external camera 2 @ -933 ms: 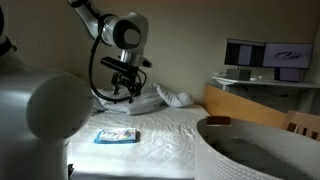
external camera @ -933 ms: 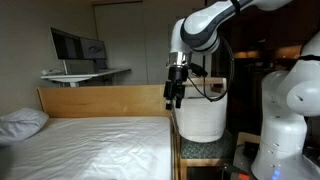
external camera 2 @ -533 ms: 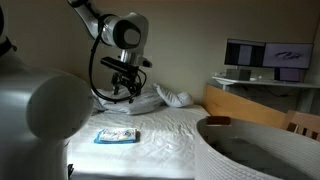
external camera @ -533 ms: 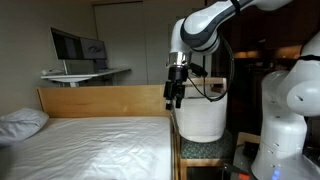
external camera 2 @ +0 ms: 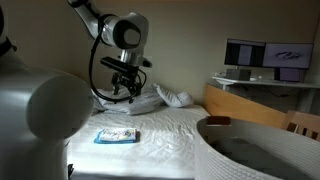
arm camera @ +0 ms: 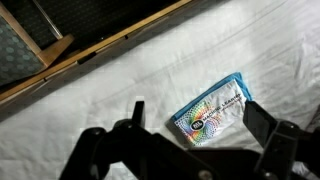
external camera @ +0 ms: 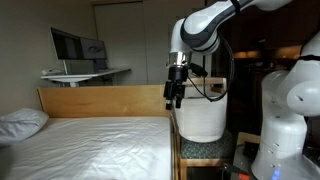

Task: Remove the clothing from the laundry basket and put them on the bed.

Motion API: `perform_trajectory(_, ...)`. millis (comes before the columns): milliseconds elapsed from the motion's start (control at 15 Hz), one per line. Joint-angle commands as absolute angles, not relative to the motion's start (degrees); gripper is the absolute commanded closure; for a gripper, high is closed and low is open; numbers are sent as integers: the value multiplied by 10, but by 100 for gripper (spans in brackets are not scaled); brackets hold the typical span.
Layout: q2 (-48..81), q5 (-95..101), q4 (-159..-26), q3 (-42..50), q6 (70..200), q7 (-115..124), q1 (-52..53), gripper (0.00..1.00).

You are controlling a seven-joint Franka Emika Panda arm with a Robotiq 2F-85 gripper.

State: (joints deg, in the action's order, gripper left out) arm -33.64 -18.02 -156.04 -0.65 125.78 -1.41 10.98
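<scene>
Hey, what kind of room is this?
Most likely a bedroom, possibly a staged one: a made bed with a pillow, a white laundry basket next to it, and a desk with monitors behind.

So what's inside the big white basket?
In an exterior view the laundry basket shows something dark grey inside, likely cloth, and no clothes poke above the rim. Its bottom is cut off by the picture's edge, so more clothes could lie there unseen.

Against the pale wall [external camera: 135, 30] stands a white desk [external camera: 95, 73] bearing a dark monitor [external camera: 70, 44], dimly lit.
</scene>
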Motion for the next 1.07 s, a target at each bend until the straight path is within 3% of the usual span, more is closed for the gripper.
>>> perform_trajectory(0,-337,-184,-1559,-12,1255,-17,103,0)
perform_trajectory(1000,-322,-174,-1537,-2,1207,-12,89,0)
